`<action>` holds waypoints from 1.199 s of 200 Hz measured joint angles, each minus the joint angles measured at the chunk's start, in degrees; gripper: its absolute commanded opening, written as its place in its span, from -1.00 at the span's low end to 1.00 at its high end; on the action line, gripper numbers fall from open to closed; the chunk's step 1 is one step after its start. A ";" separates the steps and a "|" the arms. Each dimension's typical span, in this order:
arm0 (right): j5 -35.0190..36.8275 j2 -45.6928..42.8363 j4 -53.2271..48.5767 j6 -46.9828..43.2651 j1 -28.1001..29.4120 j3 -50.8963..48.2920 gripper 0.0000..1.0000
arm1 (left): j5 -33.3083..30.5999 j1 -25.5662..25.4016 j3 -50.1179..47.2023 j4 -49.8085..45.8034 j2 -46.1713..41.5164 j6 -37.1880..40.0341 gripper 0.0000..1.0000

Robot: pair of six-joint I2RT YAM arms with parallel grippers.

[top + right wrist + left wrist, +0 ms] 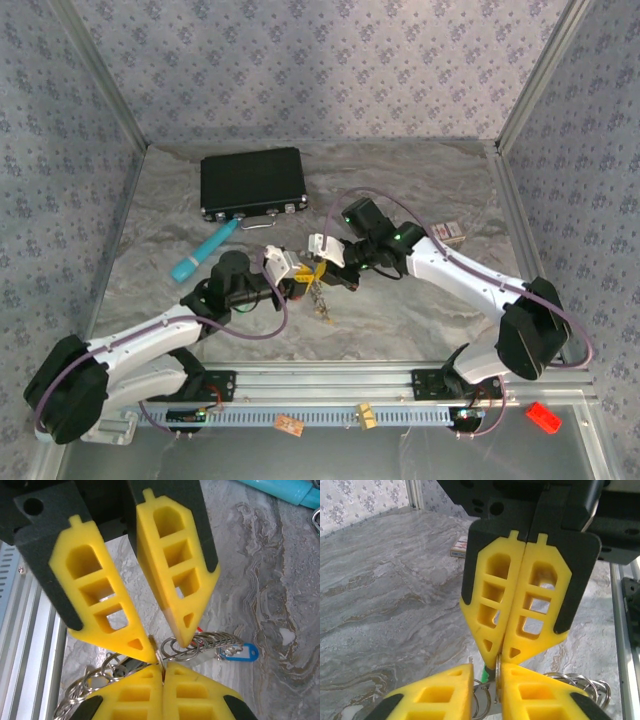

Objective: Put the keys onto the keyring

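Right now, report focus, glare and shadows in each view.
Top external: even light, sharp, soft shadows on the table. Left wrist: nearest fingers soft, table crisp. Right wrist: keyring glints, blue key sharp.

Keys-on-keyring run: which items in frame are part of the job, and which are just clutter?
Job:
- keyring
- blue-headed key
- green-headed key

Lying about:
- black case
- teal tube
- small box beside the right arm
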 measured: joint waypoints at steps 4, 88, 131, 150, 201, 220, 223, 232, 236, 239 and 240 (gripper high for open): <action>0.33 0.11 -0.31 -0.20 0.20 0.26 -1.00 | 0.22 0.00 0.04 -0.09 0.13 -0.17 -0.81; -3.98 -2.49 5.09 2.97 -2.82 -5.05 -0.43 | 1.79 0.02 -0.70 1.88 1.01 -0.33 -1.00; -9.11 -3.21 13.11 8.48 -4.98 -10.86 -0.40 | 1.64 0.02 -5.51 12.15 2.51 -4.81 -1.00; -10.27 -3.21 15.28 9.90 -4.96 -11.63 -0.41 | 1.64 0.02 -5.81 14.88 3.28 -5.99 -1.00; -11.19 -3.19 18.49 11.78 -4.98 -11.91 -0.66 | 1.86 0.02 -6.47 18.84 3.56 -7.08 -1.00; -11.69 -3.13 19.23 12.00 -4.98 -11.91 -0.91 | 1.90 0.02 -6.51 19.30 3.56 -7.45 -1.00; -11.82 -3.10 19.26 12.41 -4.98 -11.91 -0.96 | 1.88 0.02 -6.54 19.32 3.56 -7.43 -1.00; -12.00 -3.10 19.41 12.20 -5.01 -11.91 -1.00 | 1.86 0.07 -6.62 19.41 3.56 -7.48 -1.00; -12.04 -3.08 19.37 12.50 -5.05 -11.91 -1.00 | 1.88 0.07 -6.64 19.45 3.56 -7.50 -1.00; -12.09 -3.04 19.39 12.44 -5.11 -11.91 -1.00 | 1.86 0.07 -6.64 19.45 3.56 -7.50 -1.00; -12.09 -3.06 19.39 12.41 -5.11 -11.91 -1.00 | 1.86 0.07 -6.64 19.45 3.56 -7.50 -1.00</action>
